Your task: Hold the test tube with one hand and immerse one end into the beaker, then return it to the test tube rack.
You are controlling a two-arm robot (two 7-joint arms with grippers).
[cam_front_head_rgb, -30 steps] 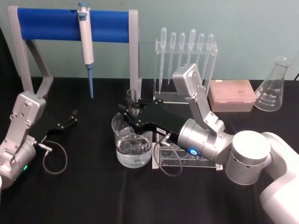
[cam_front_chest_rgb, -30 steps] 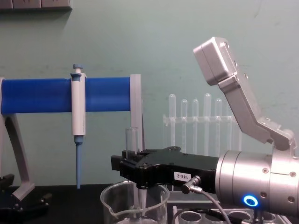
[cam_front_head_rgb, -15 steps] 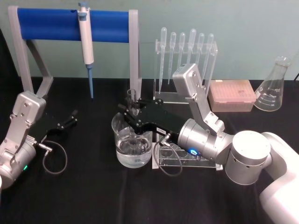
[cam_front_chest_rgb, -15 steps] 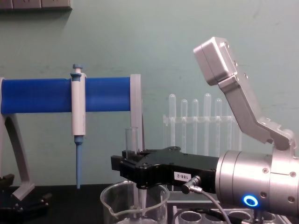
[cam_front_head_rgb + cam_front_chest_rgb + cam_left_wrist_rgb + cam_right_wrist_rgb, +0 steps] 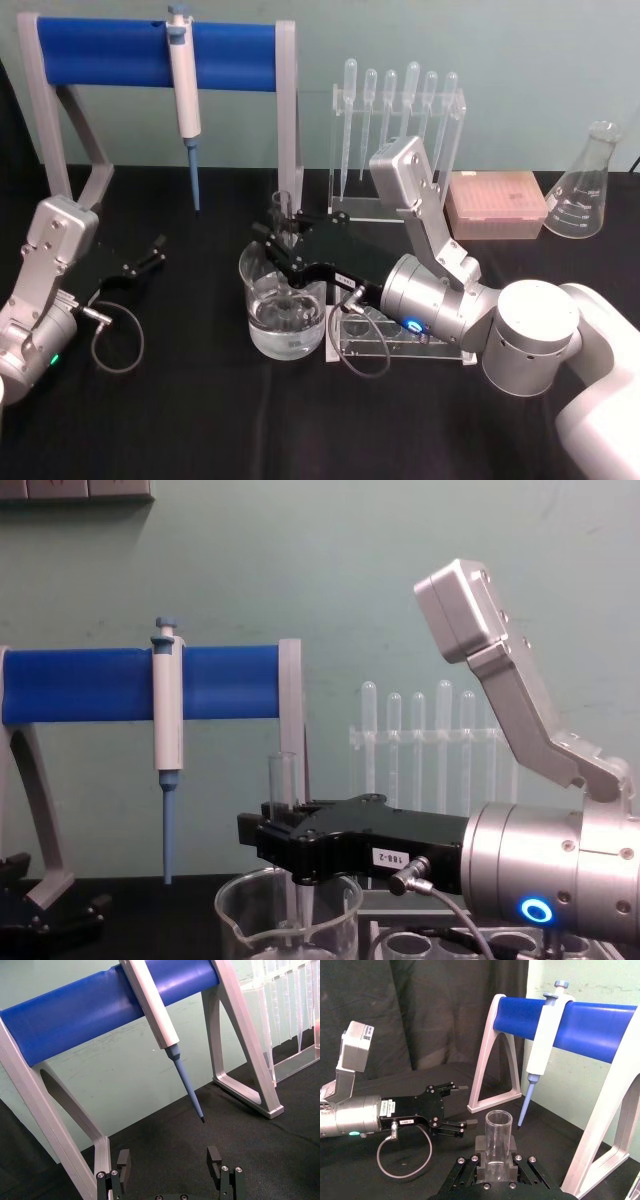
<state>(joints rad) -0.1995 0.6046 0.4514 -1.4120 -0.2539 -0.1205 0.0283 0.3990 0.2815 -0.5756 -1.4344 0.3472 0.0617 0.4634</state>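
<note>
Over beaker (image 5: 287, 318), right gripper (image 5: 283, 238) clamps test tube (image 5: 283, 778) upright, so lower end dips inside; rack (image 5: 395, 341) sits at beaker's 3 o'clock. Left gripper (image 5: 150, 256) parked, splayed, at 9 o'clock.

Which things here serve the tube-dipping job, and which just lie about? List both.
In use: beaker, test tube rack, test tube, right gripper shut on it.
Lying about: pipette, blue stand, droppers, pink box, flask, left gripper parked, open.

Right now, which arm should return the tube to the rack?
Right. The right gripper is shut on the tube, upright in the beaker, with the rack beside it. The left gripper sits open and empty, far left.
</note>
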